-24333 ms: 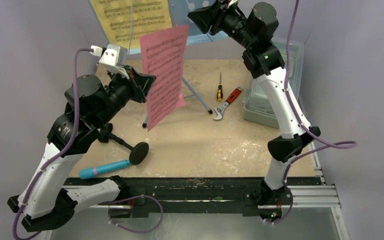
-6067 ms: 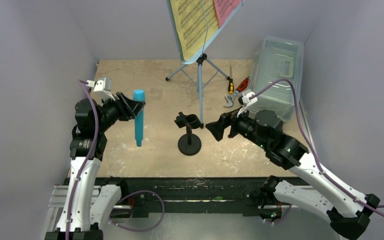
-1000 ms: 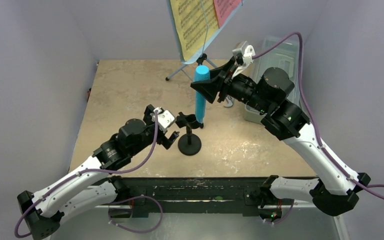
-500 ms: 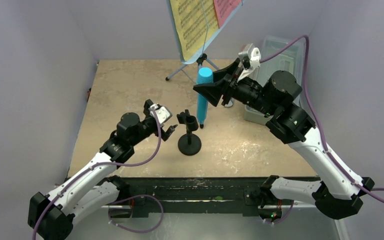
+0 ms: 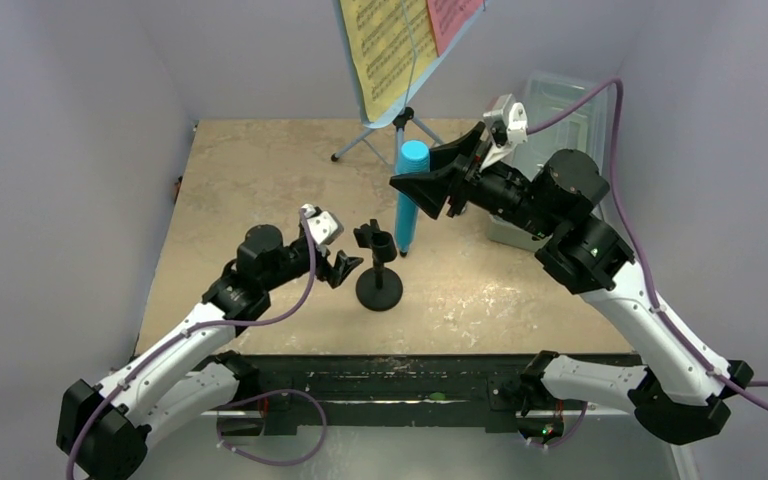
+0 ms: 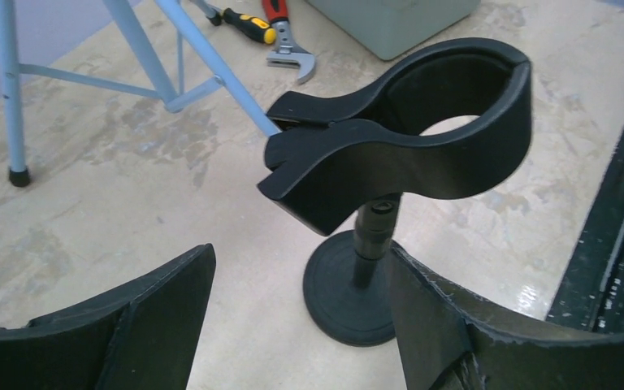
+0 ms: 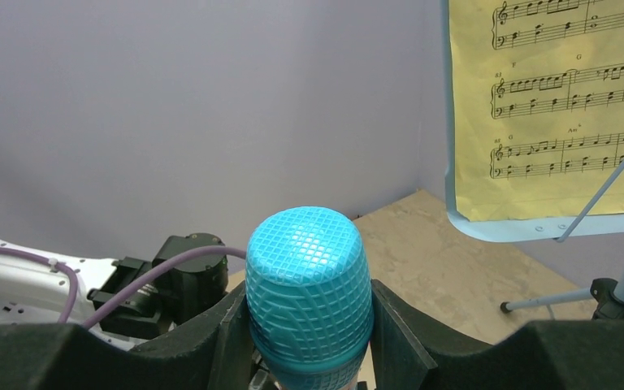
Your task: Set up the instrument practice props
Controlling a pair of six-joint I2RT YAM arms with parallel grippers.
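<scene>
The black mic stand stands upright mid-table, its clip empty. My left gripper sits low just left of the post, open; in the left wrist view the round base lies ahead between the fingers of the left gripper. My right gripper is shut on the cyan microphone, which hangs upright with its lower end just right of the clip. The meshed head of the microphone fills the right gripper. The light blue music stand holds a yellow page and a pink page.
A clear lidded box stands at the back right behind my right arm. A screwdriver and a red-handled wrench lie near it. The music stand's tripod legs spread behind the mic stand.
My left gripper has moved in closer to the mic stand's post and its jaws have narrowed somewhat. The right gripper has shifted slightly right with the microphone.
</scene>
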